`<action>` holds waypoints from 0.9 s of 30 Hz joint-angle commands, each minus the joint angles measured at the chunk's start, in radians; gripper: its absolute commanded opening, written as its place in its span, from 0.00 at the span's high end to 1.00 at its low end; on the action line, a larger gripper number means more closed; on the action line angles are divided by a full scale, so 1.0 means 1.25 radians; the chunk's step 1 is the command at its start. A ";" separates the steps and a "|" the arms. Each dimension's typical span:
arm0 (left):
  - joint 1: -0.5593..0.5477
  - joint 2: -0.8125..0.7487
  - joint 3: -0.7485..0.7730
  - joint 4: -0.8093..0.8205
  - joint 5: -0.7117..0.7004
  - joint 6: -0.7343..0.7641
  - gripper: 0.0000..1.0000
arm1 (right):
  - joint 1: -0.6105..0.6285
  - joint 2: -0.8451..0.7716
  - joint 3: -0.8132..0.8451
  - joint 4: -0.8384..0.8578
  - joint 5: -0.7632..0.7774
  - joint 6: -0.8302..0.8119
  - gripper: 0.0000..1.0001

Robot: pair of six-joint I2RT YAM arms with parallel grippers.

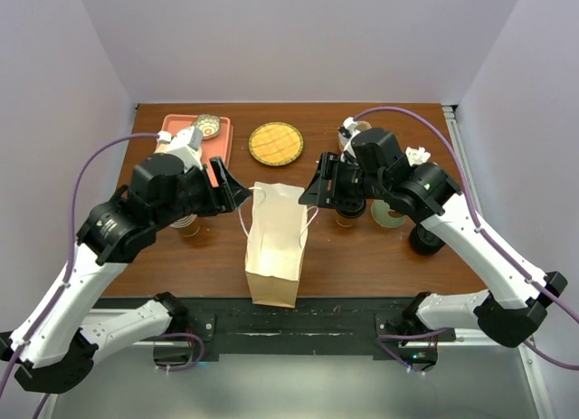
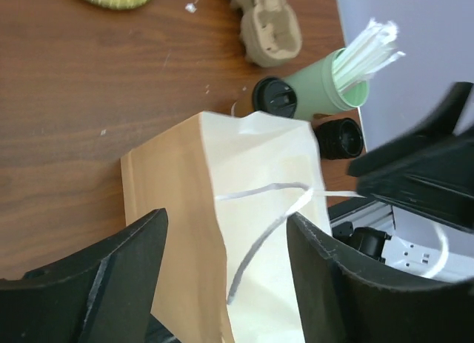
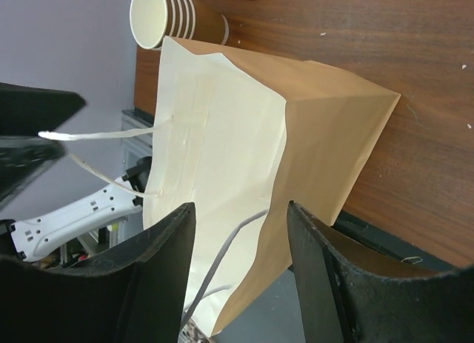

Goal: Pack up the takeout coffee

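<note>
A tan paper bag [image 1: 276, 247] stands upright at the middle of the table, its mouth up and its white handles loose. My left gripper [image 1: 237, 189] hovers at the bag's upper left, open; in its wrist view one handle strip [image 2: 263, 228] hangs between the fingers, touching neither. At the bag's upper right my right gripper [image 1: 312, 191] is open too, with the other handle [image 3: 222, 254] lying loose between its jaws. The takeout coffee [image 2: 275, 97], black lid up, stands beyond the bag beside the green cup; from above it is mostly hidden under my right arm [image 1: 349, 220].
A pale-green cup of white straws [image 2: 333, 84] and a black stack of lids [image 2: 339, 138] stand right of the bag. A stack of lidless paper cups [image 3: 174, 13] is on the left. An orange tray [image 1: 217, 134], a yellow round mat [image 1: 275, 141] and a cardboard cup carrier [image 2: 270, 24] lie behind.
</note>
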 commanded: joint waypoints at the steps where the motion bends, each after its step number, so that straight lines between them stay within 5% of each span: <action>1: 0.000 -0.003 0.069 0.053 0.065 0.168 0.26 | 0.001 -0.014 0.005 0.000 -0.038 -0.022 0.44; 12: 0.001 0.150 0.181 0.014 0.303 0.353 0.25 | 0.000 -0.022 -0.011 0.012 -0.055 -0.037 0.48; 18: 0.001 0.201 0.217 -0.057 0.260 0.450 0.32 | 0.000 -0.026 -0.026 0.022 -0.058 -0.032 0.49; 21: 0.001 0.208 0.243 -0.091 0.238 0.453 0.57 | 0.001 -0.037 -0.036 0.028 -0.039 -0.033 0.54; 22: 0.001 0.206 0.249 -0.100 0.219 0.445 0.72 | 0.001 -0.040 -0.037 0.028 -0.031 -0.034 0.63; 27: 0.002 0.167 0.220 -0.128 0.128 0.319 0.88 | 0.000 -0.074 -0.108 0.106 -0.021 -0.038 0.91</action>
